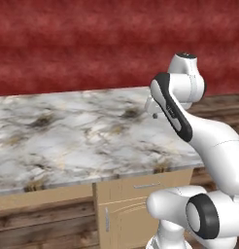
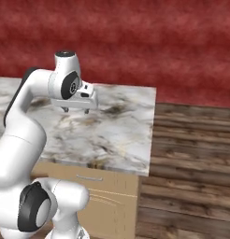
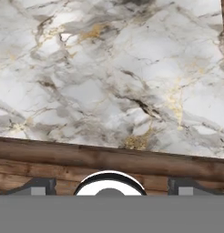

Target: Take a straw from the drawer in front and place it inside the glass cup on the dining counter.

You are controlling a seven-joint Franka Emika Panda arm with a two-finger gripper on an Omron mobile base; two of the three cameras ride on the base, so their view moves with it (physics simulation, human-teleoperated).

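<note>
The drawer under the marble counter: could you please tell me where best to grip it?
Probably by its slim silver bar handle, approached from the front, fingers above and below: the bar lies horizontal across the closed drawer front.

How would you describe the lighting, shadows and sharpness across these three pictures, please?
Left base view: flat, even light, dining counter marble soft, no glare. Right base view: a small dark smudge on the slab right of the open claw, wall texture blurred. Hand view: veins sharper; fingertips low, wide apart.
</note>
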